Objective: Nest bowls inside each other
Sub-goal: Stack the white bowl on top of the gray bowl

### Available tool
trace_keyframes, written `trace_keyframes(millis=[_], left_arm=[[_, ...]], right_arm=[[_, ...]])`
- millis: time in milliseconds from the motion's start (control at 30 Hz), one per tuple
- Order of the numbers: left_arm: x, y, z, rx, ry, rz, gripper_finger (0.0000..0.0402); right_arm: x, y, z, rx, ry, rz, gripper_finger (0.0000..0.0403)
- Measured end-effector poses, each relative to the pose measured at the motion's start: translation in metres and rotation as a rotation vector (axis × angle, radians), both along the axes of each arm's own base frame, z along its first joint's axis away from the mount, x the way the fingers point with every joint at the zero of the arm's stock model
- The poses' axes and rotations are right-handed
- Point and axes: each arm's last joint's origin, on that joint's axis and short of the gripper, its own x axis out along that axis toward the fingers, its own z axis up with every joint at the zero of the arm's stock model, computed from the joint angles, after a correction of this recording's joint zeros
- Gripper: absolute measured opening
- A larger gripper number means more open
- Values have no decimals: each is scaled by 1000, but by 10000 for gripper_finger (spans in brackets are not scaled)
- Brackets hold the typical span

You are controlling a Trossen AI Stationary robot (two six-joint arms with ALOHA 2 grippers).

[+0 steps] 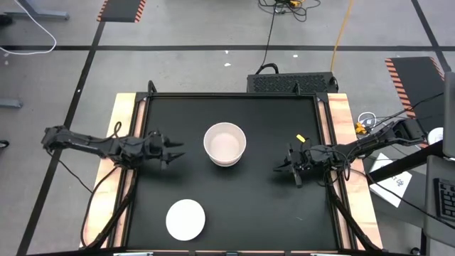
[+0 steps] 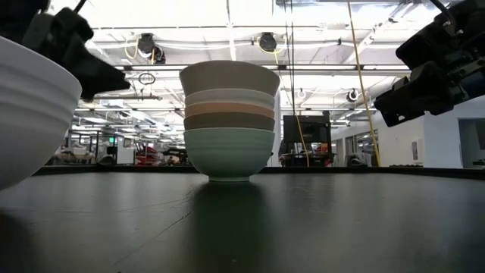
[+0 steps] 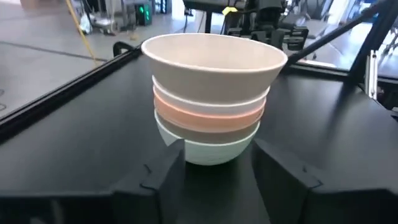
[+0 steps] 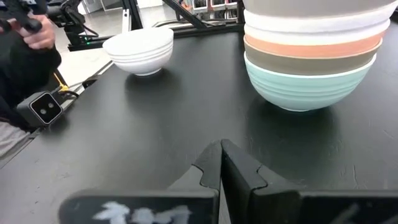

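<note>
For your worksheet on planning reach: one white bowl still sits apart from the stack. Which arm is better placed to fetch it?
Probably the left. The loose white bowl lies on the left half of the table, nearer the left claw, which is open. The right claw is shut and sits to the right of the stack.

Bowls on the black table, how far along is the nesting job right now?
Mostly done: five bowls sit nested in one stack, mint green bowl at the bottom, then olive-grey, salmon-orange, white and beige-grey on top. Nothing is in hand: the left gripper is open facing the stack, and the right gripper is shut and empty. Left to do: one white bowl stands apart near the table's front edge.
</note>
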Motion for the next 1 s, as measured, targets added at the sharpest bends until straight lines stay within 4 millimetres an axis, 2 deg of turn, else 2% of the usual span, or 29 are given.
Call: trace_keyframes(millis=[167, 400, 600, 700, 800, 1000], left_arm=[[-5, 1, -18, 26, -54, -2, 118], [-6, 0, -28, 59, -31, -43, 9], [-7, 0, -31, 82, 3, -48, 24], [-8, 2, -34, 84, 38, 4, 27], [-8, 3, -35, 69, 47, 66, 21], [-8, 4, -36, 54, 46, 71, 3]], right_arm=[[0, 0, 0, 1, -3, 0, 0], [0, 0, 1, -3, -11, 1, 0], [0, 0, 2, -18, -20, 5, 0], [1, 0, 2, -18, -20, 4, 0], [1, 0, 2, -18, -20, 4, 0], [1, -2, 2, -30, -22, -50, 0]])
